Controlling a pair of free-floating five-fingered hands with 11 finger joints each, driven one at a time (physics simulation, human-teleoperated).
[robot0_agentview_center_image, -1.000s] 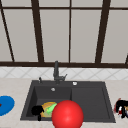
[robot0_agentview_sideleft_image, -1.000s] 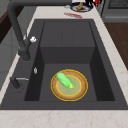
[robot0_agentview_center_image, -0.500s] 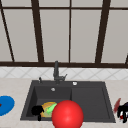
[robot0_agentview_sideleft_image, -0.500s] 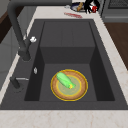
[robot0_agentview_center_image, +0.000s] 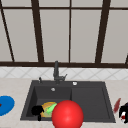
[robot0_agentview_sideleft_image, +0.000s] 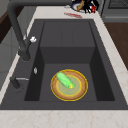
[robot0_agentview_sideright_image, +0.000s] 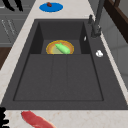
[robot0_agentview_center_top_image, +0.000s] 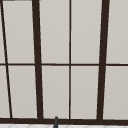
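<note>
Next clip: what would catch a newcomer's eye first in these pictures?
A big red ball fills the foreground of the front view, at the sink's near edge. In the dark sink, the left basin holds a yellow-rimmed plate with a green vegetable on it. The left hand shows by that plate, the right hand beside a red strip on the counter, and a blue plate lies far left.

This was a kitchen, rendered in a simulator. A dark sink (robot0_agentview_center_image: 90, 100) with a deep basin and a flat draining half sat sunk into a pale marbled table (robot0_agentview_sideleft_image: 62, 120), with a tall dark faucet (robot0_agentview_center_image: 56, 71) at its back edge. Behind the faucet ran a strip of light tile (robot0_agentview_center_image: 100, 73) below a large window (robot0_agentview_center_top_image: 70, 62) with dark brown bars. A plate (robot0_agentview_sideleft_image: 80, 92) lay in the basin, and a blue dish (robot0_agentview_center_image: 6, 105) rested on the table.
</note>
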